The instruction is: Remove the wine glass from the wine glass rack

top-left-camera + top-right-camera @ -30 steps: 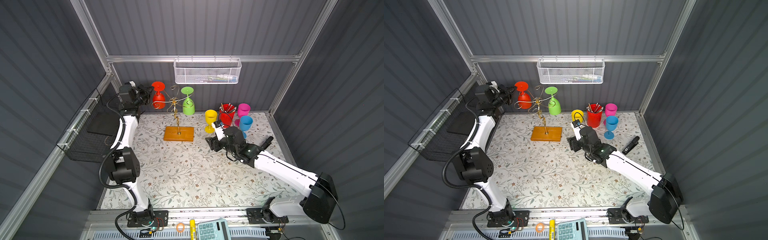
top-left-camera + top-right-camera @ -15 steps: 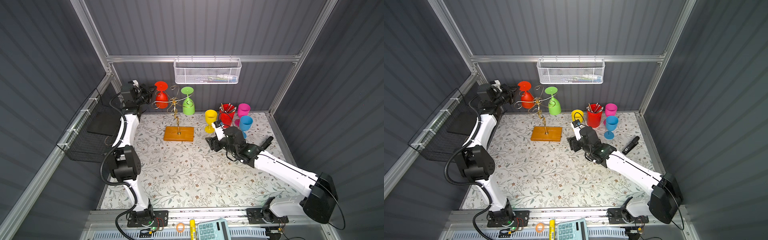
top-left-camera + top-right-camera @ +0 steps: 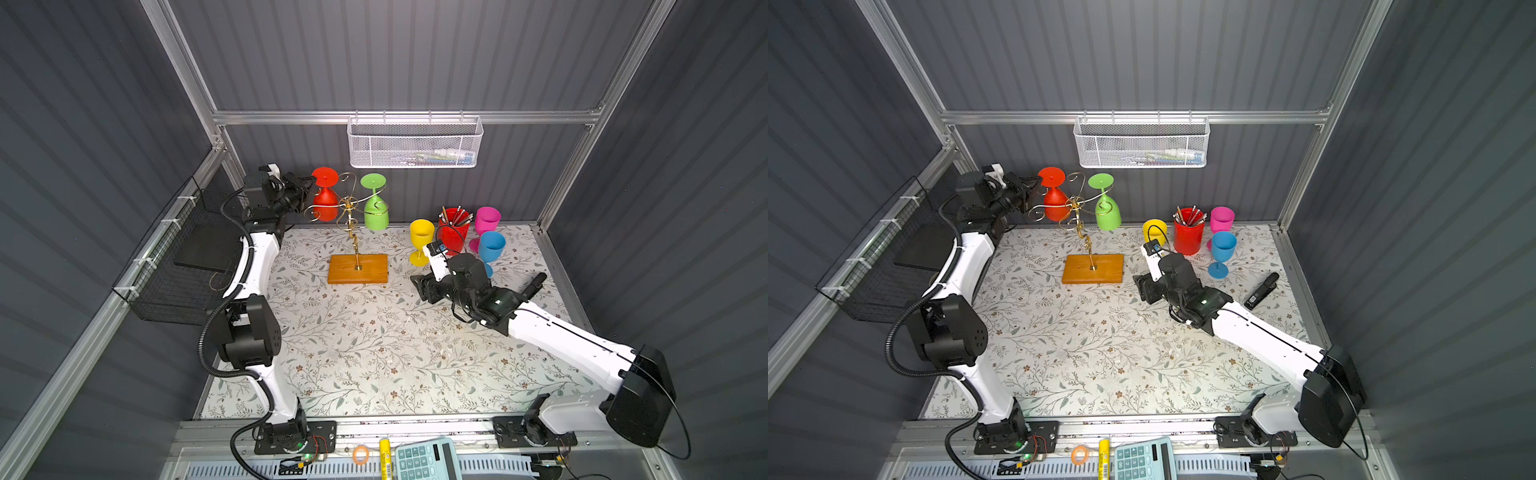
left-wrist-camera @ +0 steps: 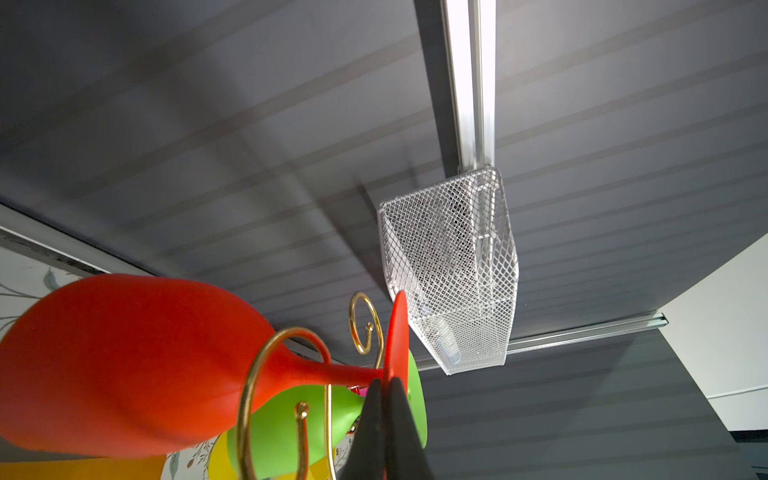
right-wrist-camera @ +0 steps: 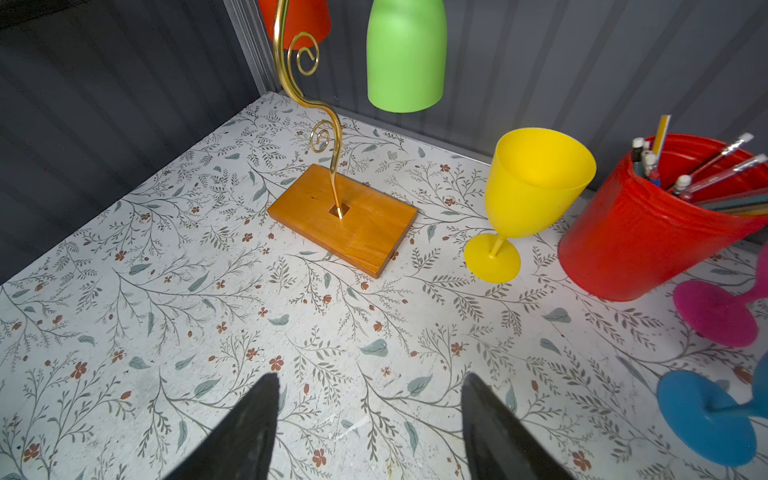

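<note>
The wine glass rack, gold wire on a wooden base [image 3: 357, 269] [image 3: 1093, 269] [image 5: 345, 216], stands at the back of the mat. A red wine glass [image 3: 324, 199] [image 3: 1054, 201] [image 4: 124, 365] hangs upside down from its left scroll arm, and a green one [image 3: 376, 212] [image 3: 1108, 212] [image 5: 405, 54] from its right arm. My left gripper [image 3: 309, 185] [image 3: 1036, 183] [image 4: 388, 384] is shut on the rim of the red glass's round foot. My right gripper [image 3: 419, 286] [image 3: 1142, 286] [image 5: 368, 390] hovers open over the mat, right of the base, holding nothing.
A yellow glass [image 3: 420, 241], a red pencil cup [image 3: 453, 232], a pink glass [image 3: 487, 220] and a blue glass [image 3: 491, 249] stand at the back right. A black stapler [image 3: 1262, 289] lies near the right wall. A white mesh basket [image 3: 415, 143] hangs on the back wall, a black wire basket [image 3: 174, 274] on the left wall.
My left gripper and the red glass have shifted slightly to the right. The right arm has not moved.
</note>
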Robot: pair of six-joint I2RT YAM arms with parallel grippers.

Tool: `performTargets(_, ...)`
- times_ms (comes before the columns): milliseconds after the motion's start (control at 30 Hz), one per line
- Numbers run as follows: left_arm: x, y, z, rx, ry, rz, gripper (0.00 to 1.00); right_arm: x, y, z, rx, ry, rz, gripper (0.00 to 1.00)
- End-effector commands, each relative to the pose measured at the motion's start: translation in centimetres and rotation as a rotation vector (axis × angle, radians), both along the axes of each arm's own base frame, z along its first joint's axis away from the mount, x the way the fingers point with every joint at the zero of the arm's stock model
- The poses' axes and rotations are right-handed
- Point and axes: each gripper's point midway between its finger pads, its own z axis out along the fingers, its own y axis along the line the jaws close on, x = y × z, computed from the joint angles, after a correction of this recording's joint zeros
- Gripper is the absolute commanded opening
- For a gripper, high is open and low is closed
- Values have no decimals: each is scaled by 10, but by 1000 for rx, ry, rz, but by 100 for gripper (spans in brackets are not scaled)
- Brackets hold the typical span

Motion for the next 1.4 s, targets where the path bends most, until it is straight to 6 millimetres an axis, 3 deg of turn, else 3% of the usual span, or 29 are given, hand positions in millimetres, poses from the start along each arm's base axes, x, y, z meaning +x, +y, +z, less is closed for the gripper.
performTargets(0, -17, -4, 15, 39, -29, -9, 0, -3, 1, 11, 11, -30, 10, 70)
performTargets(1367, -46, 12, 19, 191, 20, 61, 0, -10, 4, 12, 8, -36, 16, 70)
